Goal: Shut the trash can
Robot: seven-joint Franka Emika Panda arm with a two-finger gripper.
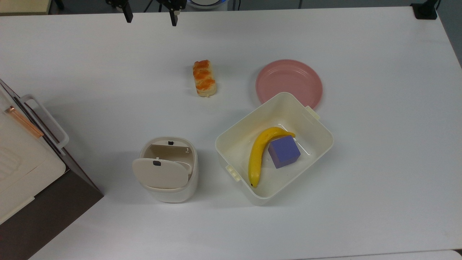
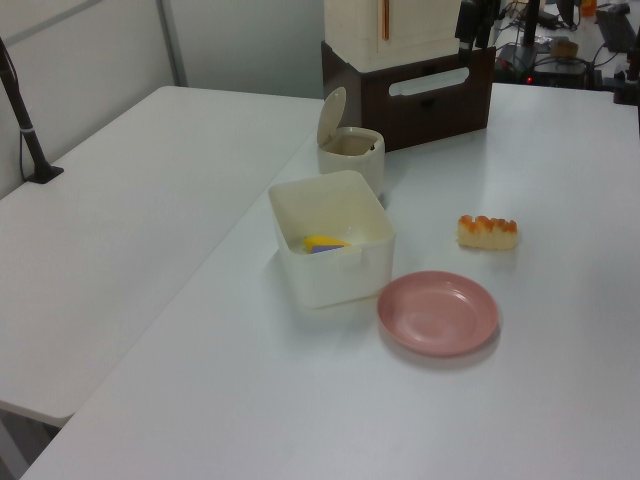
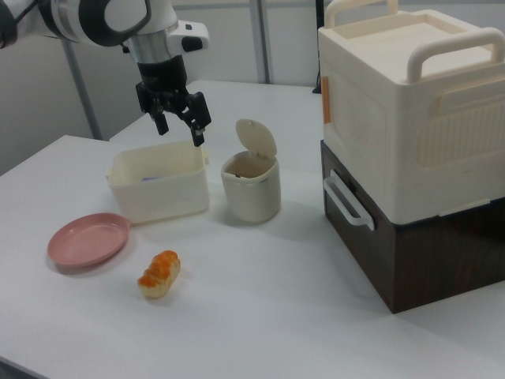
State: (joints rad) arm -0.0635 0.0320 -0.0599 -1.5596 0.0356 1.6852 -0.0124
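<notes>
Top view: the bin sits on the worktop near the lower middle, just to the top view's left of the tub, which holds a banana and a purple block. Its lid is up, hinged on the near side, so the task isn't done yet. You can see the end effector at the upper edge, fingers spread apart, holding nothing, well away from the bin. A bread roll and a pink plate lie between them and off to the side, not really in the way. Left view: the lid stands nearly upright at the bin rim, with the bin between the tub and the dark cabinet. Right view: the end effector hangs high above the worktop, off to the right view's left of the bin, jaws open and empty. The lid stands up at the far side of the bin. My read: you're at the approach step, no contact yet. Next move calls for getting behind or above the raised lid and pushing it forward and down over the opening until it seats; a light press near the free edge should do. Watch the cabinet clearance and don't tip the bin, it looks light.
</notes>
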